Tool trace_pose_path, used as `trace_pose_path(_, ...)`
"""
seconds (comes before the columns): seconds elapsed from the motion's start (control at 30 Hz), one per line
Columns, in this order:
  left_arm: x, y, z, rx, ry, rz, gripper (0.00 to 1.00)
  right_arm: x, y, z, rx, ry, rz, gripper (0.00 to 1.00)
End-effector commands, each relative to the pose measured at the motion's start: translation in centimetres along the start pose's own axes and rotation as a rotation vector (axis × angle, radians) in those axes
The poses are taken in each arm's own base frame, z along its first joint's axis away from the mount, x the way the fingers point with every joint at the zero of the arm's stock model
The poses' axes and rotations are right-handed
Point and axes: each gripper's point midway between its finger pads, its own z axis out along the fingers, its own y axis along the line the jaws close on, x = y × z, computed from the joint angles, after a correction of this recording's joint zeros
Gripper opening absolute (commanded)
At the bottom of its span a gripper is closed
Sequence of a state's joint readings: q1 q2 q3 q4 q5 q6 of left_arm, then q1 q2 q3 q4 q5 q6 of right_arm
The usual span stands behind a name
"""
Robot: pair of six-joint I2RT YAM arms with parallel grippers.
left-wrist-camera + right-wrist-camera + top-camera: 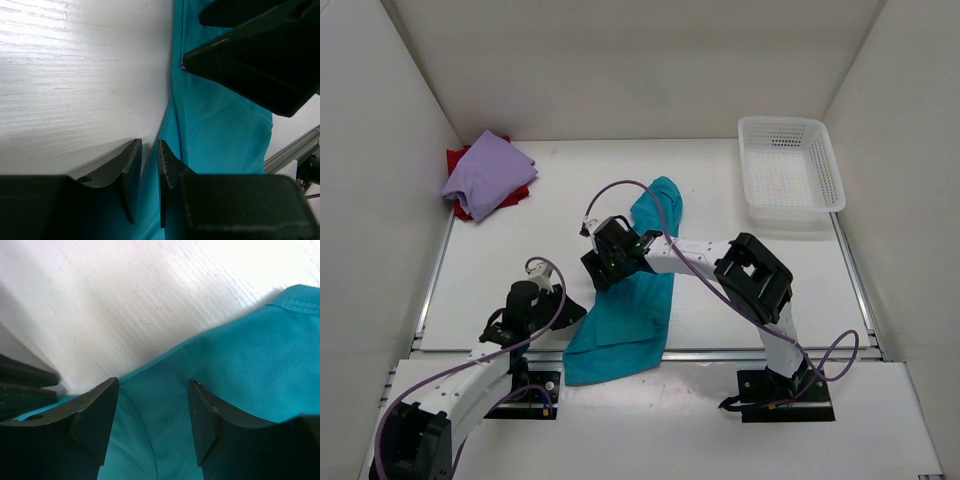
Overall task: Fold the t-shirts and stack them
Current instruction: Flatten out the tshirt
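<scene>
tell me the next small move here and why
Probably close the left gripper on the left edge of the teal shirt: its fingers sit at that edge, narrowly apart, while the right gripper hangs open over the cloth, holding nothing.

Wht walls point(380, 150), wht wood-grain tbl point(570, 200)

— The teal t-shirt point(260, 355)?
— Fine-knit cloth, matt, softly creased.
— And the table point(75, 75)?
— White, wood-grained, faint sheen. The basket point(788, 172) is white plastic mesh; the jaws matt black.
</scene>
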State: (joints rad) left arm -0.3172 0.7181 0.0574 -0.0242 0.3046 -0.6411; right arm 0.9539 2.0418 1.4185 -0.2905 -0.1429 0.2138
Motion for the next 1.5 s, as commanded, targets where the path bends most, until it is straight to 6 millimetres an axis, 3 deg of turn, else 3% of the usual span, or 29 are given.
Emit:
trace_pose_path(0.0,2.2,0.7,-0.3,0.0,0.056,-0.013,0.29,-0.7,-0.1,-0.1,0.033,0.0,-0.005,0.57)
trace_pose_path(0.07,2.5,0.2,-0.3,0.021,0.079,-0.004,0.29,-1.6,-0.2,-0.2,0.042,-0.022,0.005,0.56)
trace_pose_path(0.27,3.7,-0.2,-0.3,0.035,0.132,0.011,0.26,-0.1,-1.3,2.1,0.077,0.052,0.01,0.42)
trace_pose_path(0.47,4.2,-0.7,-0.3,0.051,0.163,0.03,0.22,-1.5,-1.6,1.7,0.102,0.007,0.014,0.15)
trace_pose_path(0.53,4.2,-0.9,-0.2,0.056,0.172,0.029,0.17,-3.1,-1.6,0.3,0.113,-0.039,0.017,0.03)
trace_pose_path(0.6,4.1,-0.9,-0.2,0.059,0.166,0.033,0.1,-3.7,-1.7,-0.8,0.112,-0.059,0.026,0.0)
trace_pose_path(0.7,2.4,-1.8,0.1,0.081,0.107,0.034,0.01,-5.5,-2.3,-3.8,0.118,-0.136,0.043,0.0)
trace_pose_path(0.73,1.1,-2.3,0.3,0.09,0.065,0.029,0.0,-5.7,-2.7,-5.2,0.116,-0.16,0.055,0.0)
trace_pose_path(0.77,0.1,-2.9,0.4,0.102,0.037,0.033,0.0,-7.3,-2.7,-7.4,0.103,-0.226,0.071,0.0)
trace_pose_path(0.8,-0.3,-3.2,0.6,0.104,0.04,0.032,0.0,-6.3,-3.0,-7.8,0.082,-0.216,0.09,0.0)
trace_pose_path(0.93,-1.4,-4.6,2.1,0.109,0.08,0.045,0.0,-5.3,-6.2,-13.7,0.007,-0.342,0.209,0.0)
trace_pose_path(1.03,-2.5,-5.0,3.3,0.106,0.081,0.028,0.0,-2.2,-8.9,-17.2,-0.016,-0.417,0.307,0.0)
trace_pose_path(1.1,-4.4,-5.3,4.3,0.093,0.04,0.021,0.0,0.0,-12.0,-19.4,-0.005,-0.483,0.406,0.0)
trace_pose_path(1.17,-6.9,-6.0,5.7,0.082,0.008,0.018,0.0,4.3,-13.0,-19.6,-0.012,-0.468,0.483,0.0)
trace_pose_path(1.27,-11.1,-6.7,7.6,0.068,-0.042,-0.007,0.0,7.5,-15.0,-20.2,0.02,-0.522,0.592,0.0)
trace_pose_path(1.37,-16.5,-8.4,8.7,0.077,-0.116,-0.013,0.0,8.7,-16.2,-20.6,0.005,-0.577,0.68,0.0)
trace_pose_path(1.4,-18.5,-9.1,8.9,0.08,-0.142,-0.008,0.0,8.4,-16.3,-20.8,-0.014,-0.601,0.69,0.0)
trace_pose_path(1.43,-19.3,-9.5,8.9,0.079,-0.151,-0.005,0.0,8.3,-16.4,-20.8,-0.02,-0.603,0.701,0.0)
trace_pose_path(1.47,-20.9,-10.4,8.8,0.092,-0.169,0.004,0.0,7.1,-17.0,-21.3,-0.022,-0.636,0.698,0.0)
